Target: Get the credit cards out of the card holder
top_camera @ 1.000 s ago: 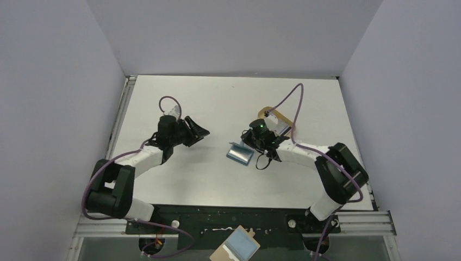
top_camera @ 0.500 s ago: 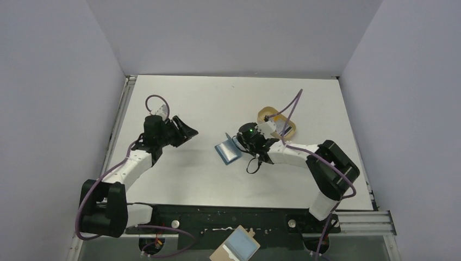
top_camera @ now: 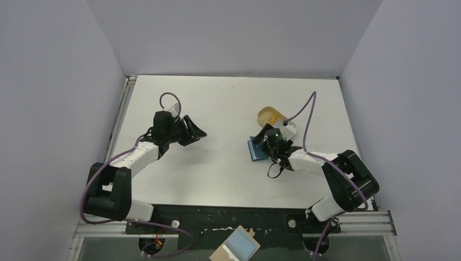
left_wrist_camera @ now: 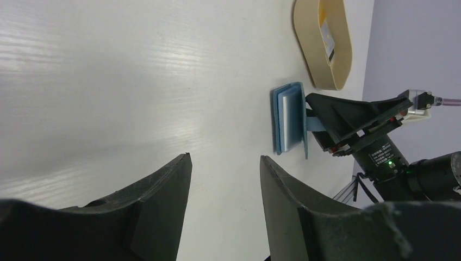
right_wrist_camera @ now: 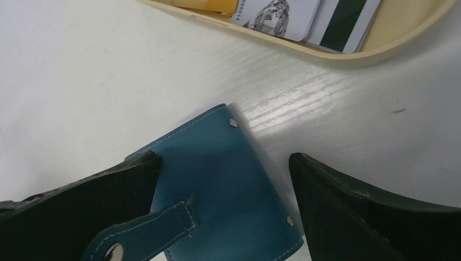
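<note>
My right pincer: jaws spread wide, straddling wallet, gripping nothing. Wallet lies on table, outer face up, just beside tray. Cards in tray: one striped, one patterned, one yellow. My left pincer: parted, empty, well apart from wallet. I judge removal mostly done; cannot tell whether wallet hides more.

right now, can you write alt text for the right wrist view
A teal card holder lies on the white table inside the open right gripper, its snap tab toward the lower left. Along the top edge, a tan tray holds several cards, one with a dark stripe.
</note>
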Controlling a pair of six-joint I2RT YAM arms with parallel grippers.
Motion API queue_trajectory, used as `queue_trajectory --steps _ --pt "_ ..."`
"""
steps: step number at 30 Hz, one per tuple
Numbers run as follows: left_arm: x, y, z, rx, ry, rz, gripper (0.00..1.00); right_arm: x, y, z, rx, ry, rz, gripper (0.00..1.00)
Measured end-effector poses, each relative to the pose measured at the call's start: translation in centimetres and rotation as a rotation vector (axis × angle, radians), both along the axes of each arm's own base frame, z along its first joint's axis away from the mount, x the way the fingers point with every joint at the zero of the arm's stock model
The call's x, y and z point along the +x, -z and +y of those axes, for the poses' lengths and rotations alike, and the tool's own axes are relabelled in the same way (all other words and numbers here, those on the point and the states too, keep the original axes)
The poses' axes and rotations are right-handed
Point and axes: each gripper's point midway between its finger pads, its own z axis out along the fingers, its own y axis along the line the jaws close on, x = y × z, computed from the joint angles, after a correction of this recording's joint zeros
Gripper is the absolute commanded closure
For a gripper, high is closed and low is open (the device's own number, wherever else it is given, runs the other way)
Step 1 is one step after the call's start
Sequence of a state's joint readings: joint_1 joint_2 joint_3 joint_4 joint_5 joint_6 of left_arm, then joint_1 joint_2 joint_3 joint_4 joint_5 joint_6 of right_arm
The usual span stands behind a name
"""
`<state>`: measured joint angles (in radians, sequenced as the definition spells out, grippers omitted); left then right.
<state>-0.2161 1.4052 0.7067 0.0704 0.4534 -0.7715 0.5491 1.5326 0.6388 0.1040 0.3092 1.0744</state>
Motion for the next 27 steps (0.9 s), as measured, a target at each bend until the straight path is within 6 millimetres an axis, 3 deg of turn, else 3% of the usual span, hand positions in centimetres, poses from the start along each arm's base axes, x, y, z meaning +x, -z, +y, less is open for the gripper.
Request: queue_trajectory --steps 3,7,13,17,21,27 --pt "-0.4 0.3 -0.9 0.008 0.032 0.006 0.53 -0.4 -0.1 0.5 0.013 -0.079 -0.028 0.04" --pt "-0.8 0.7 -1.8 0.017 0.065 0.015 0.53 -1.6 -0.4 1.3 -0.103 -0.236 -0.033 0.04" --pt "-1.1 1.3 -2.6 0.022 0.087 0.031 0.53 -2.6 -4.7 5.0 -0.349 -0.544 -0.113 0.04" --pt "-1.1 1.5 -2.9 0.023 0.096 0.035 0.53 -2.6 -6.3 5.0 -0.475 -0.621 -0.119 0.04" --pt "-1.2 1.8 -3.1 0.025 0.099 0.043 0.53 -2.4 -6.3 4.1 -0.611 -0.644 -0.058 0.05" --pt "-1.2 1.9 -3.0 0.027 0.101 0.044 0.53 -3.1 -3.4 3.1 -0.712 -0.712 0.064 0.06"
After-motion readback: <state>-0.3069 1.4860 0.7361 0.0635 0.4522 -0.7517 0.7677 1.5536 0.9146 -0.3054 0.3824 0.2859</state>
